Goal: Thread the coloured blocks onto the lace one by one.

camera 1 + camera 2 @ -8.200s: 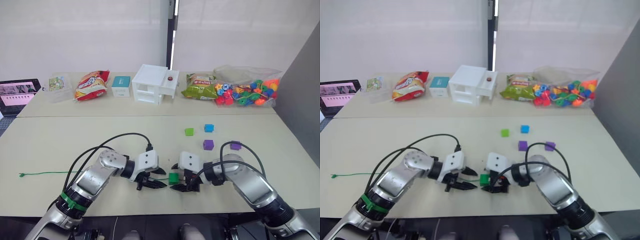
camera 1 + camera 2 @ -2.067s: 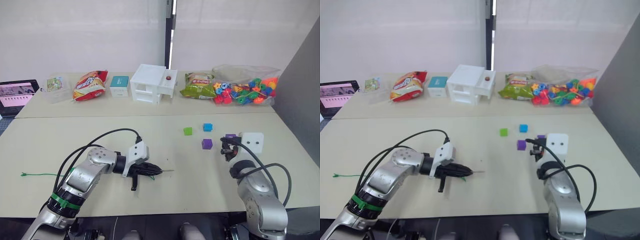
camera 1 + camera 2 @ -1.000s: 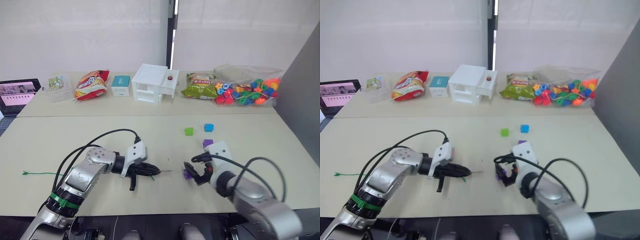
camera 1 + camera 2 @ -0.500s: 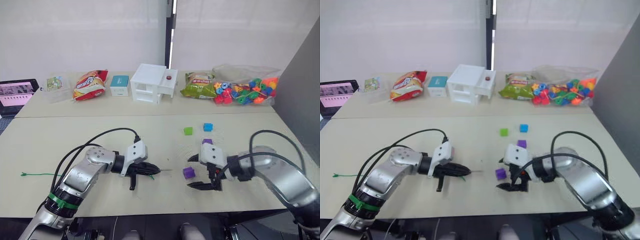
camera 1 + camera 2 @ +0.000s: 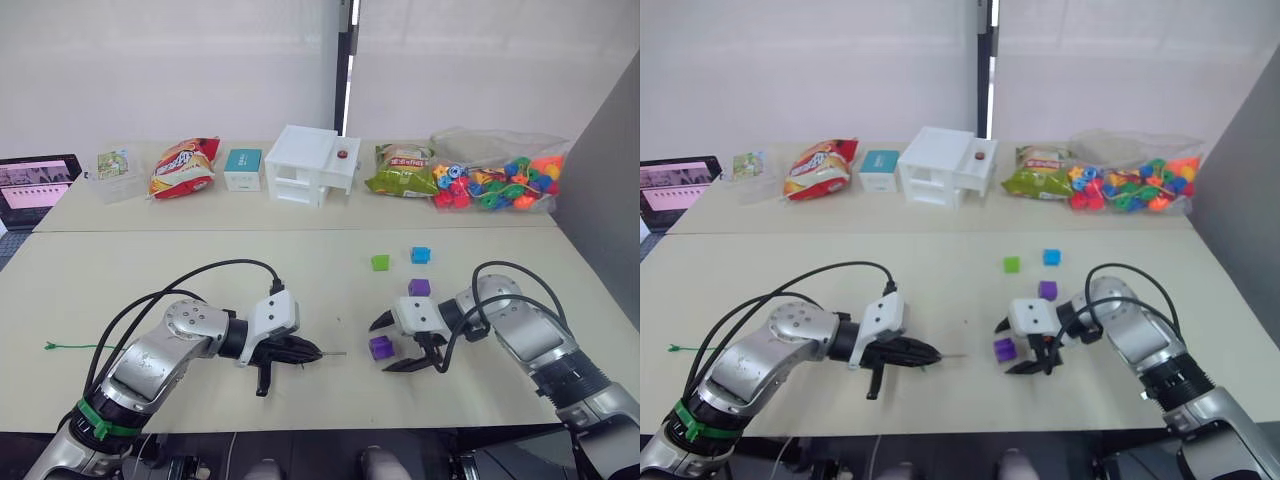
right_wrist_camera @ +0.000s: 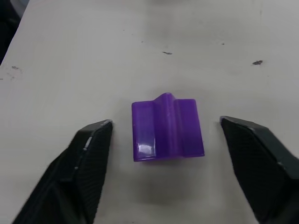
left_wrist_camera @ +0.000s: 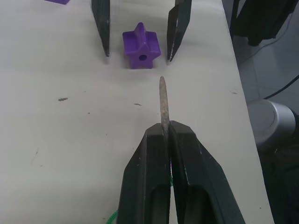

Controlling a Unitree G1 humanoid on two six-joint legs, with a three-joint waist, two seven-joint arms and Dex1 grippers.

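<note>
Right wrist view: my right tool (image 6: 166,135), spread, straddles the purple block (image 6: 167,128); an off-centre closure risks twisting its hole from the lace tip (image 7: 162,100) my left tool (image 7: 168,161) clamps.

A purple star-shaped block (image 5: 380,347) with a centre hole lies on its side on the table, hole facing the lace (image 7: 163,106) tip. Three more blocks lie apart farther back: purple (image 5: 419,287), green (image 5: 380,262), blue (image 5: 420,255). The lace's pale tip points level at the star; its green knotted end (image 5: 47,346) trails far left.
</note>
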